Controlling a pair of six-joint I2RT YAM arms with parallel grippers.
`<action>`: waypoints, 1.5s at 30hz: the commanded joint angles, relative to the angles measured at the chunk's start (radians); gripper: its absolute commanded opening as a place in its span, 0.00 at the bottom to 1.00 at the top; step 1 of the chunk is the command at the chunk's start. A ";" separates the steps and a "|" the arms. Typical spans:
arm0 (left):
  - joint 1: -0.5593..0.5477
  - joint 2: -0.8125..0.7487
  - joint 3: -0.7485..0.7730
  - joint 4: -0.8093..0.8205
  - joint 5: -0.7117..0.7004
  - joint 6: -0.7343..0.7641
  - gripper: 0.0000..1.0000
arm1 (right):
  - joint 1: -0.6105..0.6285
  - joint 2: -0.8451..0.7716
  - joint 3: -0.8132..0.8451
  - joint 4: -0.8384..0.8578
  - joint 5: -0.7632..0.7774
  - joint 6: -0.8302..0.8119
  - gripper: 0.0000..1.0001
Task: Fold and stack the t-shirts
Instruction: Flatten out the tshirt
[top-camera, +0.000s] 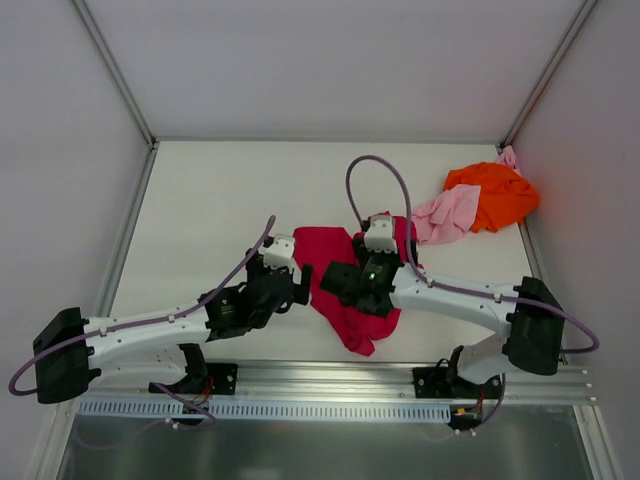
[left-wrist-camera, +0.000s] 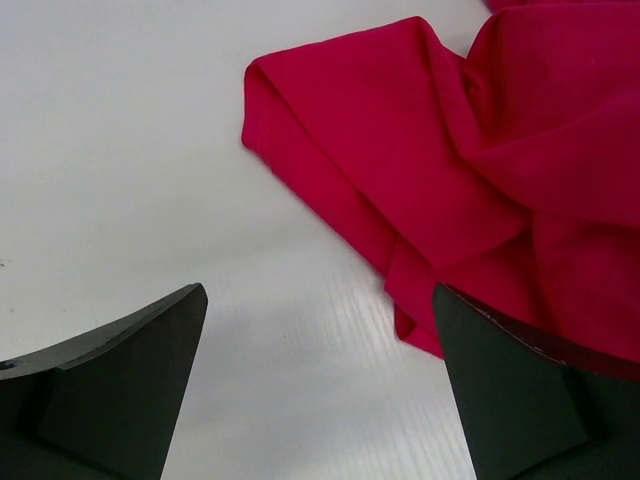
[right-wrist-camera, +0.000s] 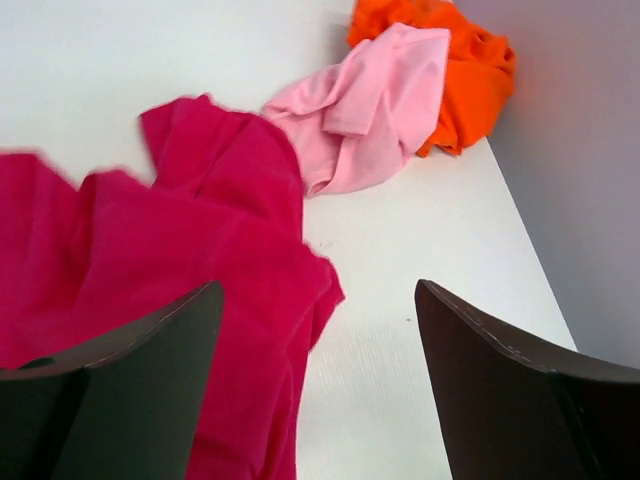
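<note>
The red t-shirt (top-camera: 325, 260) lies bunched up in the middle of the worktop (top-camera: 220, 200), not folded yet. The pink t-shirt (top-camera: 447, 215) and orange t-shirt (top-camera: 495, 195) sit heaped at the upper right. My left hand (left-wrist-camera: 318, 290) is wide apart by the red cloth's left edge. My right hand (right-wrist-camera: 318, 285) is apart too, holding nothing. I think I'm at the spreading step: next, each hand must pinch an edge and pull it flat.

Table (top-camera: 200, 200) bare left of crimson t-shirt (top-camera: 322, 250); orange t-shirt (top-camera: 495, 195) fills corner.
</note>
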 joint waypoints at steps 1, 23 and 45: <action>-0.006 0.019 0.042 0.006 -0.048 -0.038 0.99 | -0.206 0.034 0.078 0.333 -0.055 -0.293 0.82; 0.250 0.665 0.427 0.177 0.157 -0.210 0.97 | -0.520 0.128 0.263 0.673 -0.322 -0.942 0.82; 0.362 0.811 0.505 0.193 0.208 -0.245 0.97 | -0.627 -0.030 0.093 0.671 -0.445 -0.933 0.82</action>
